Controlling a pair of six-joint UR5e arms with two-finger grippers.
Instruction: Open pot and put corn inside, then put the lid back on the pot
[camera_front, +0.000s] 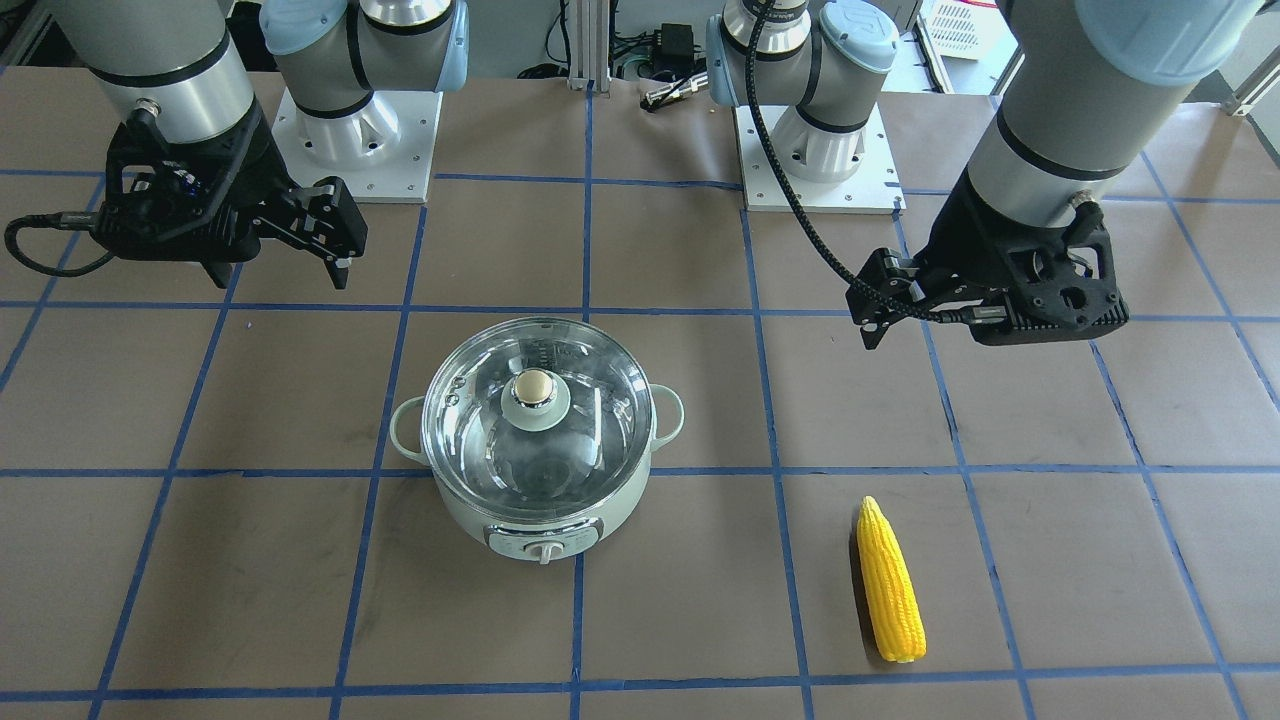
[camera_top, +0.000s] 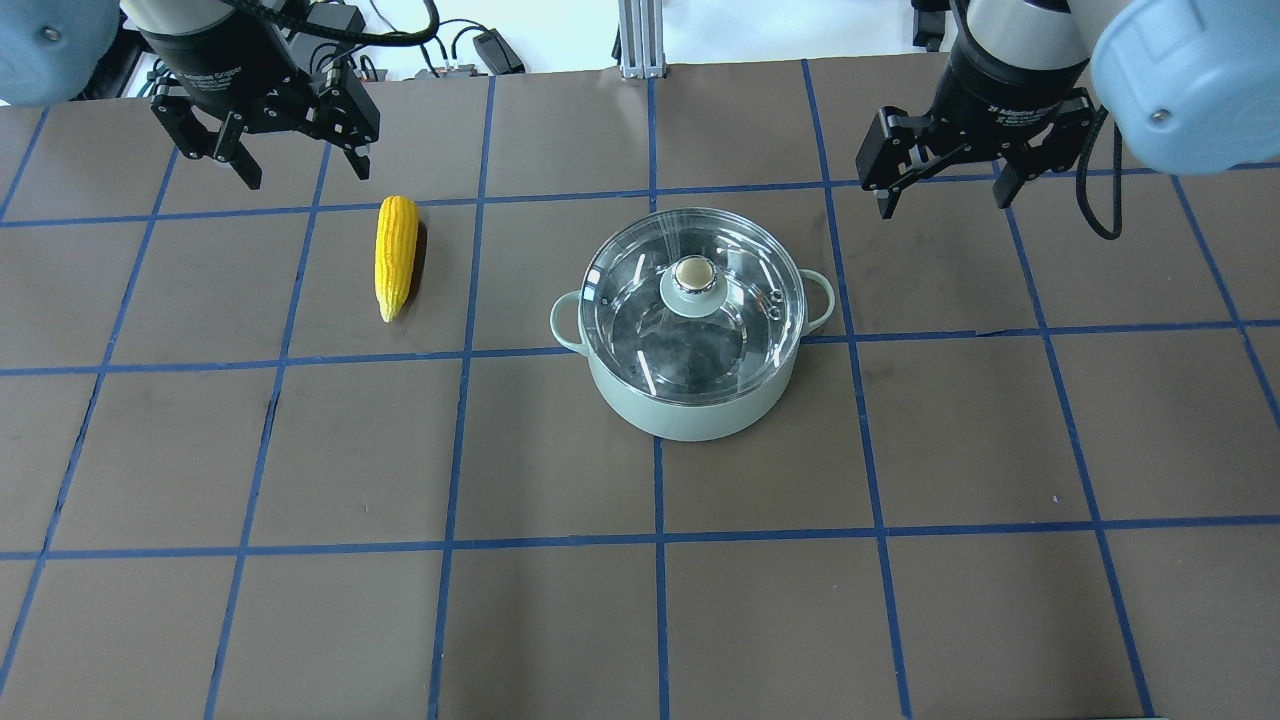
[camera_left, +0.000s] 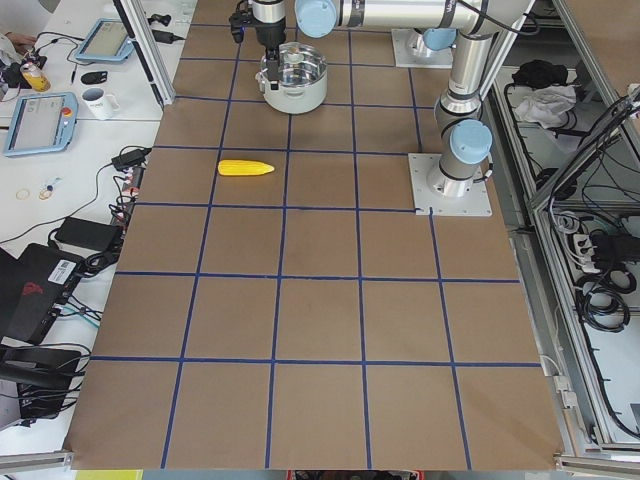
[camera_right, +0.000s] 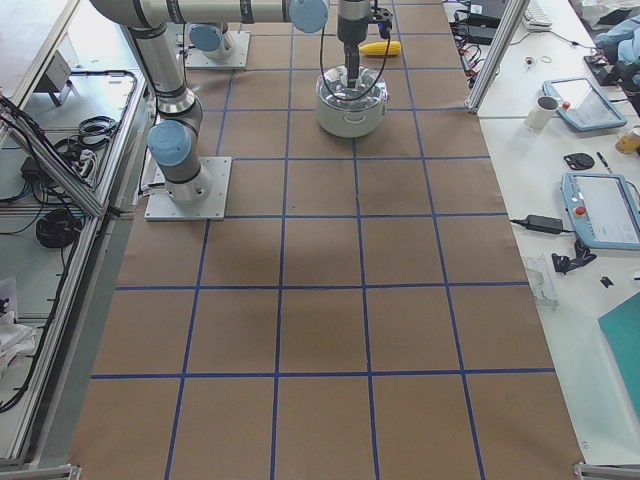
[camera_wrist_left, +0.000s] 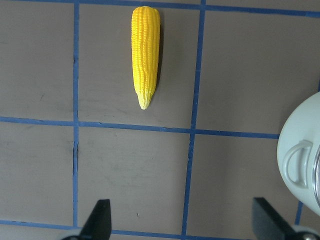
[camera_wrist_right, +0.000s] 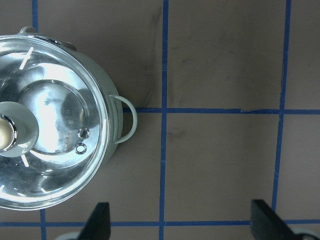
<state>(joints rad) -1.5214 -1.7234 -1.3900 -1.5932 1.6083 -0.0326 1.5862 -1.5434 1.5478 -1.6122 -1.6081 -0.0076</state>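
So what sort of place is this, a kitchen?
Most likely a robotics lab, not a kitchen: two robot arms are bolted to a table marked off in blue tape squares, side benches hold control tablets, and a pot and a corn cob sit out like test props.

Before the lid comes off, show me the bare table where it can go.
Widest: the table squares on the robot's side of the pot, all bare. Also bare: the squares beside the pot on the right hand's side, and the square between pot and corn. Tightest is around the corn, near the left hand. The lid sits on the pot.
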